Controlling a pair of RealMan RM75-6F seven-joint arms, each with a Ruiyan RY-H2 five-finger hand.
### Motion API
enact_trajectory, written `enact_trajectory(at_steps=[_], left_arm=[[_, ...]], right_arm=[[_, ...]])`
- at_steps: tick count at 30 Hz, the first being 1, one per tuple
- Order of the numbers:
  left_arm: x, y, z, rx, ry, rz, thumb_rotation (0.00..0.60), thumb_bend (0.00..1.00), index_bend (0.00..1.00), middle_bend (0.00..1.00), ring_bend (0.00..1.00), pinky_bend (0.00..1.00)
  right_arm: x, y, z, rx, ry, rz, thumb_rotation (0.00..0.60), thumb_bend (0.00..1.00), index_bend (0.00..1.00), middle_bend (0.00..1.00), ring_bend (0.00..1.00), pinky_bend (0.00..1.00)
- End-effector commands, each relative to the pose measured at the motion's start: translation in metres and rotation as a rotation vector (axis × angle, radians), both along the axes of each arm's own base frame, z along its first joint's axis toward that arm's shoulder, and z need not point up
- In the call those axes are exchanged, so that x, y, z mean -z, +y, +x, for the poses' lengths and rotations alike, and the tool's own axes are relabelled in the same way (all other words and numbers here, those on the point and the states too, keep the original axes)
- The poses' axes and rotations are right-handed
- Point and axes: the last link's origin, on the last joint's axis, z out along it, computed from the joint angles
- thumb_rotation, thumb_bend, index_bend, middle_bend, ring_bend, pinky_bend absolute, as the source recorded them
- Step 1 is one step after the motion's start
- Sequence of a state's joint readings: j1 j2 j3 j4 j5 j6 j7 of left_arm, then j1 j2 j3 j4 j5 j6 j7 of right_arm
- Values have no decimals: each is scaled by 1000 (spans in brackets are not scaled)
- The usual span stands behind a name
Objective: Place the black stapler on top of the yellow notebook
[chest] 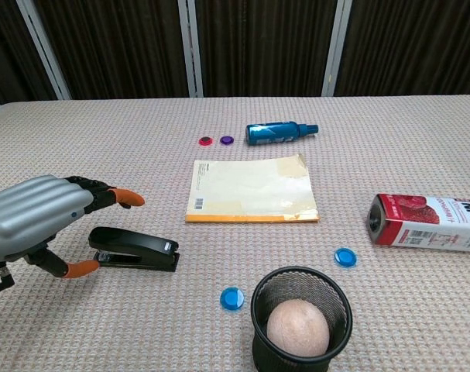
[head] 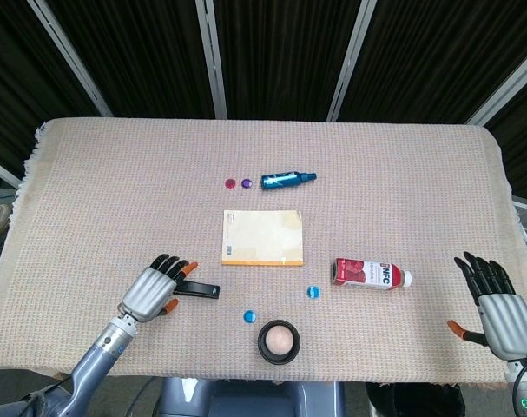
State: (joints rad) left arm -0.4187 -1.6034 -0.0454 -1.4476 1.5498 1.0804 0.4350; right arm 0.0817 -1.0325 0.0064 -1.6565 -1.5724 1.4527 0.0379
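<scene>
The black stapler [head: 199, 290] [chest: 138, 248] lies flat on the cloth, left of and in front of the yellow notebook [head: 263, 236] [chest: 252, 189]. My left hand [head: 154, 290] [chest: 41, 223] hangs over the stapler's left end with its fingers apart and holds nothing; its thumb sits low beside that end. Whether it touches the stapler I cannot tell. At the table's right front corner my right hand [head: 497, 302] hovers with fingers spread, empty, and only the head view shows it.
A red NFC bottle [head: 371, 274] [chest: 425, 222] lies right of the notebook, a blue spray bottle [head: 287, 180] [chest: 280, 132] behind it. A black mesh cup with a ball [head: 279, 340] [chest: 300, 319] stands at the front. Small coloured discs [head: 249, 317] [chest: 231, 297] are scattered around.
</scene>
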Motion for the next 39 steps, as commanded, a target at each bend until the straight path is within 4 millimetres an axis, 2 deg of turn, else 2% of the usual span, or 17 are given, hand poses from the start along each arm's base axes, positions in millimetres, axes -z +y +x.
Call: enact_trajectory(at_steps=[1, 3, 5, 9, 14, 19, 27, 33, 35, 37, 39], left_arm=[[11, 7, 5, -13, -1, -28, 600, 291, 178, 196, 159, 177], [16, 10, 8, -20, -6, -42, 600, 296, 222, 223, 181, 189], [21, 12, 10, -18, -6, -48, 600, 307, 314, 284, 233, 233], [27, 14, 14, -4, -7, -42, 600, 334, 409, 374, 306, 317], [33, 18, 19, 3, -25, -41, 600, 406, 531, 520, 451, 422], [30, 18, 25, 18, -78, -20, 600, 414, 560, 572, 510, 464], [14, 30, 35, 20, -170, 36, 600, 410, 560, 574, 516, 469], [12, 53, 48, 24, -203, 97, 600, 408, 571, 573, 516, 468], [15, 64, 55, 6, -245, 104, 600, 407, 572, 571, 514, 467], [22, 84, 71, -27, -313, 93, 600, 404, 579, 567, 512, 467], [26, 91, 76, -25, -312, 93, 600, 403, 585, 565, 511, 467]], right_arm=[[-2, 0, 0, -1, -4, -3, 600, 85, 0, 0, 0, 0], [-3, -1, -1, 0, -8, -4, 600, 85, 0, 0, 0, 0], [-4, -2, -1, 1, -11, -7, 600, 85, 0, 0, 0, 0], [-5, -3, -2, 5, -16, -5, 600, 84, 0, 0, 0, 0], [-4, -4, -2, 3, -13, -3, 600, 86, 0, 0, 0, 0], [-4, -4, -2, 6, -13, -3, 600, 86, 0, 0, 0, 0], [-4, -4, -2, 5, -14, 0, 600, 85, 0, 0, 0, 0], [-4, -7, -2, 7, -20, 4, 600, 86, 0, 0, 0, 0], [-4, -10, -3, 11, -23, 8, 600, 85, 0, 0, 0, 0], [-6, -16, -5, 25, -36, 11, 600, 85, 0, 0, 0, 0], [-7, -18, -6, 31, -39, 10, 600, 85, 0, 0, 0, 0]])
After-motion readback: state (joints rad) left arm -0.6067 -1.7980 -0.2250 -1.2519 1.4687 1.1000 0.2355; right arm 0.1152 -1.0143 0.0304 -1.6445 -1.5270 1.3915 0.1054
